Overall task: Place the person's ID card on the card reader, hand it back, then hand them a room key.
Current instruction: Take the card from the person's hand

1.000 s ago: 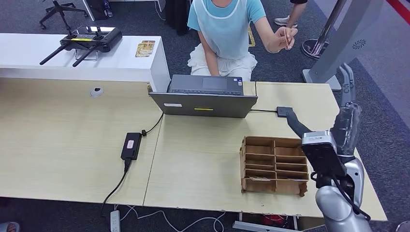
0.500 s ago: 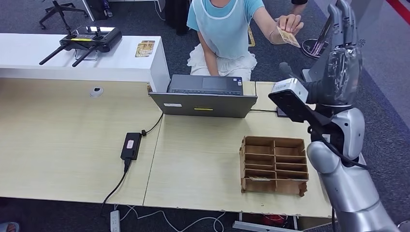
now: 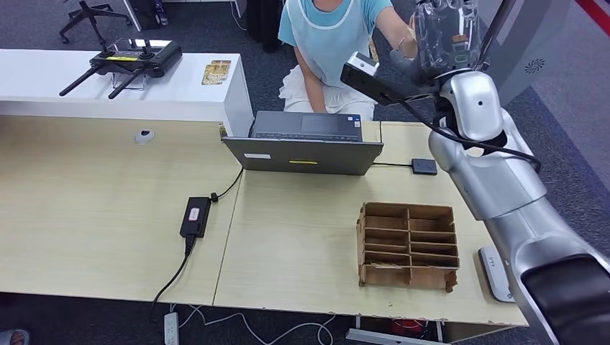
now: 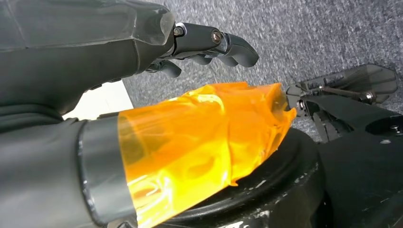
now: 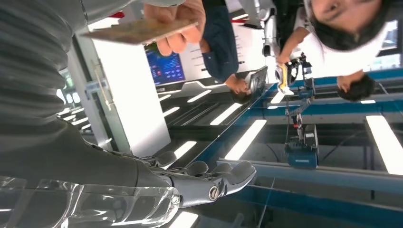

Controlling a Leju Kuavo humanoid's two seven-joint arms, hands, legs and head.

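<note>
**Reaching for the ID card**

Pale wood worktop [image 3: 302, 237] fills mid-frame. Since a second ago the right hand [image 3: 442, 32] has risen from lower right to upper right, meeting the person's hand [image 5: 183, 26], so pickup looks imminent. Right wrist view reveals the ID card [image 5: 138, 31] still in the person's hand, clear of the robot's spread, empty fingers [image 5: 209, 183]. Left hand [image 4: 142, 61] hangs empty, loosely curled.

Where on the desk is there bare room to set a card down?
Bare: the wide desk left of the adapter, and the strip between laptop and organizer. Crowded: the right end, around organizer and card reader.
</note>
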